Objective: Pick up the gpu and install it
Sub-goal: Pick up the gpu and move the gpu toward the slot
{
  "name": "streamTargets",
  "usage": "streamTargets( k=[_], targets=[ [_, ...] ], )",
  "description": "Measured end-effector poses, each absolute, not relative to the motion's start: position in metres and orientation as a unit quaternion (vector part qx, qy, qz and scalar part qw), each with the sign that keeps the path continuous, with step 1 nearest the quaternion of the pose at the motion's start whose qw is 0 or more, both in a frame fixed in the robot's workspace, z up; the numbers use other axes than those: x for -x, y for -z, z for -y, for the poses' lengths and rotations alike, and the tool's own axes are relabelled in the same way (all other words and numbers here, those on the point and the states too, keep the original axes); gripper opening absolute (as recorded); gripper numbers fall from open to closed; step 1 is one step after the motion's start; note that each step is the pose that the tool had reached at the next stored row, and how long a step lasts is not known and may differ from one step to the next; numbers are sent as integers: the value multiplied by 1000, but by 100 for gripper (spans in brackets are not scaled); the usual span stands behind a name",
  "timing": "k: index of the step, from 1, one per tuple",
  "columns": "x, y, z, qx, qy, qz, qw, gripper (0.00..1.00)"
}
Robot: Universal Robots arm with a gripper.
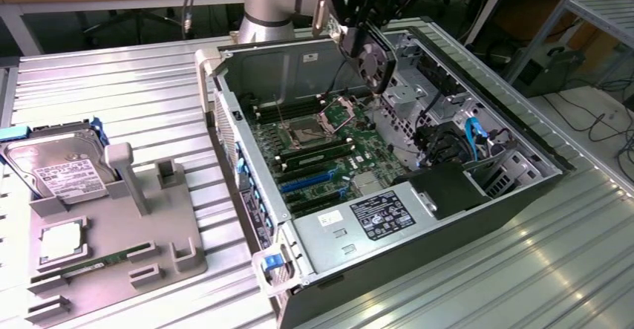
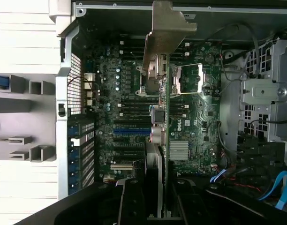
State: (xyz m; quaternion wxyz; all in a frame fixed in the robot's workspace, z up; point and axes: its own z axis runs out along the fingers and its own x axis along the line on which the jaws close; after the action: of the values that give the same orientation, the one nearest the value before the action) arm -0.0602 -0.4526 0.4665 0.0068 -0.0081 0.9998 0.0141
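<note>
Your tool [image 1: 358, 36] pinches the gpu [image 1: 378, 67] on edge above the open case's [image 1: 287, 65] motherboard [image 1: 332, 147], likely so its connector edge faces the slots.

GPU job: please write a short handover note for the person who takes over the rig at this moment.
Gripper: shut on the gpu, which it holds on edge.
Where: the gpu hangs over the open computer case, above the motherboard, and appears clear of it. Its silver bracket is at the end away from the gripper.
Done: the gpu is picked up.
Left: the install. The gpu is not yet seated in any slot.
</note>
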Motion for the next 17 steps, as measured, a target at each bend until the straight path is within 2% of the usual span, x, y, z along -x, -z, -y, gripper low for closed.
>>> streamTargets(
  k=[17],
  targets=[
    [35,-466,453,8,-14,-1000,7,27]
  ],
)
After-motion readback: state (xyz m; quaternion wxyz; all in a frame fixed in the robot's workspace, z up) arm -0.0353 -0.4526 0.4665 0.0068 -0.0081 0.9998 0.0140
